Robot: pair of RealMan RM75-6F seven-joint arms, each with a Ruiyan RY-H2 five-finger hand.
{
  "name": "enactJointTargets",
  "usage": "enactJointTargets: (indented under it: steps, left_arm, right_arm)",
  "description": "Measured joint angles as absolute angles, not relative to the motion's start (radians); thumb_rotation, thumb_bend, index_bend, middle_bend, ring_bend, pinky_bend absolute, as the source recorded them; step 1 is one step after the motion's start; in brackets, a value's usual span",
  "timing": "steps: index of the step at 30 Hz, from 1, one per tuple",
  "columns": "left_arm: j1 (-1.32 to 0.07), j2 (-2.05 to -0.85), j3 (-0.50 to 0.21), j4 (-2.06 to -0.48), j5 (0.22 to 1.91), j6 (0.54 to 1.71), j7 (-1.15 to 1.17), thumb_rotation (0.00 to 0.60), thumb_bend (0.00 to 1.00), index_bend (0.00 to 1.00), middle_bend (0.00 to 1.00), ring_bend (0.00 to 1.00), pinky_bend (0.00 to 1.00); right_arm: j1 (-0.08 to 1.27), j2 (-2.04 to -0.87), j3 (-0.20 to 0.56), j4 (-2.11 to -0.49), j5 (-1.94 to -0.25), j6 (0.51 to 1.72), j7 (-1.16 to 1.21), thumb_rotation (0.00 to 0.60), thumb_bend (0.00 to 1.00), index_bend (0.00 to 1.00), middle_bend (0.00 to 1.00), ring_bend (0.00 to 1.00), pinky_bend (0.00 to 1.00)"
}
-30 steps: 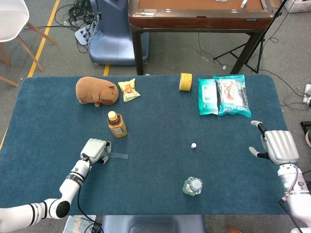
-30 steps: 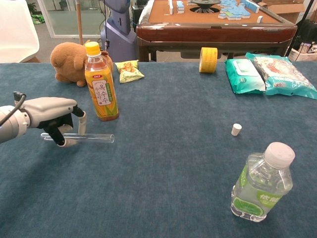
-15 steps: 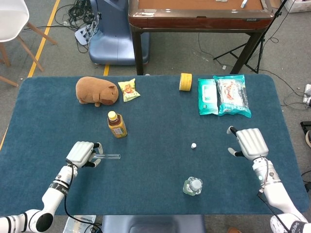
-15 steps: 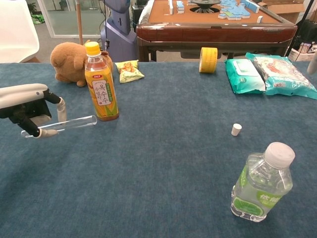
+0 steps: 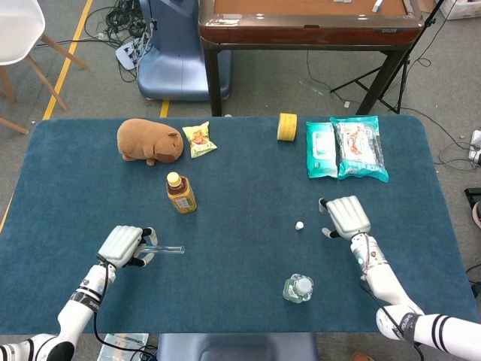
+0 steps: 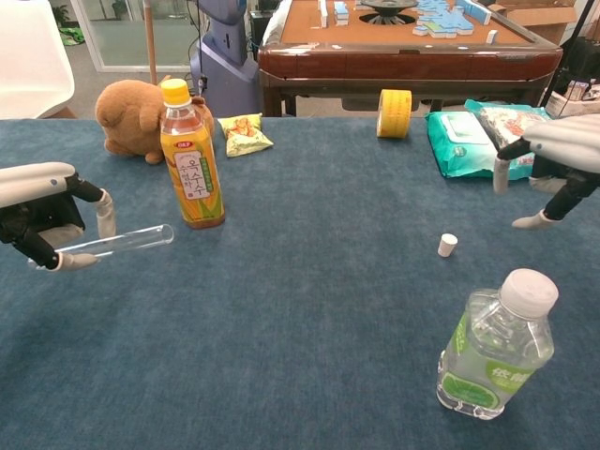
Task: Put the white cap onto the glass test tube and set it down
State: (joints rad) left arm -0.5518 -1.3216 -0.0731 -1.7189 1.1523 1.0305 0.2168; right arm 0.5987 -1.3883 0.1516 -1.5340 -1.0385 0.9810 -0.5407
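My left hand [image 5: 122, 245] [image 6: 42, 202] holds the glass test tube [image 5: 167, 249] [image 6: 120, 241] by one end, lifted off the blue table with its open end pointing right. The small white cap [image 5: 299, 225] [image 6: 447, 245] stands alone on the cloth right of centre. My right hand [image 5: 345, 216] [image 6: 553, 164] hovers just right of the cap with its fingers apart, holding nothing and not touching the cap.
A yellow-capped tea bottle [image 5: 180, 193] [image 6: 190, 157] stands just behind the tube. A clear water bottle [image 5: 298, 288] [image 6: 493, 343] stands at the front. Plush toy [image 5: 149, 141], snack packet [image 5: 199, 138], yellow tape roll [image 5: 286, 126] and wipe packs [image 5: 346, 147] line the far side.
The left hand has lifted the tube off the cloth and drawn it left and toward me. The right hand has moved in from the right edge toward the cap.
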Motion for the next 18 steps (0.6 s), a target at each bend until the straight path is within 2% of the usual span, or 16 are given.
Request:
enactJointTargets:
  steps: [8,18]
  left_arm:
    - [-0.547,-1.319,-0.071,-1.721,1.162,1.031,0.209,0.600,0.34,0.63,0.93,0.93,0.98]
    - [-0.543,-1.314,-0.072,-1.713,1.163,1.025,0.194,0.600,0.34,0.63,0.93,0.93,0.98]
  right_arm:
    - [0.664,-1.493,0.154,-1.438,-0.982,0.927,-0.579,0.600,0.19,0.45,0.96,1.00,1.00]
    - [0.711,-1.568,0.149,-1.363,-0.935,0.892,-0.594,0.600,0.26,0.47,0.96,1.00,1.00]
